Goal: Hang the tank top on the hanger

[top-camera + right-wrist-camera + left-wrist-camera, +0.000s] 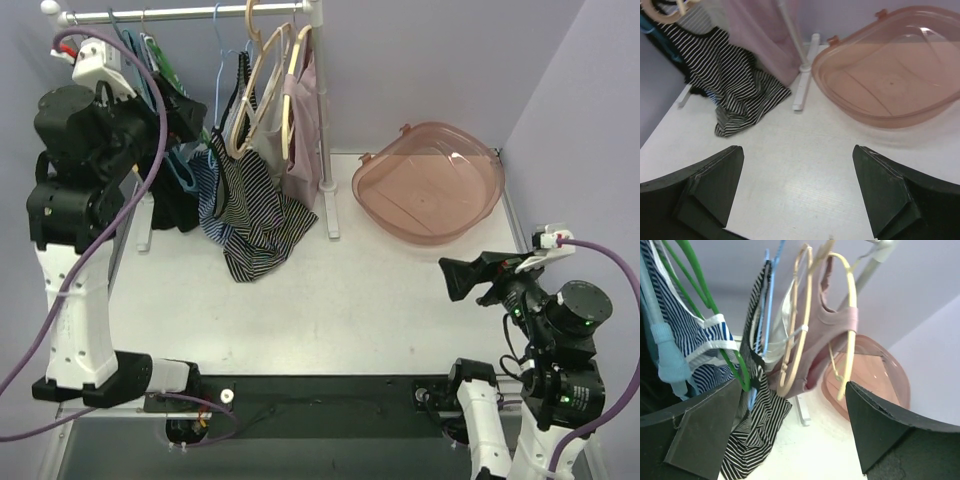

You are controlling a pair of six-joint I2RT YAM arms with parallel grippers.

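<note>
Overhead, I read the black-and-white striped tank top [243, 195] as hanging from the slim pale-blue rod hanger [771, 287], whose hook sits over the white clothes rail [190, 13]. The top is long for that rail, so its hem lies bunched on the white table [330, 290] just beside the rail's foot. In the left wrist view the stripes run right along the blue rod, but I cannot tell whether the 2 straps both sit on the hanger's shoulders.

The left gripper [794, 385] is at rail height facing the garments, jaws spread wide with nothing between them. I judge it is placed there to check or tidy the hang. The right gripper [797, 150] is high over the table, well apart from the clothes, its jaws equally wide and empty. It is near the translucent pink plastic basin [890, 75], which keeps it out of the way. The tan wooden hangers [268, 85] crowd just beside the blue one, so any tug could snag them.
</note>
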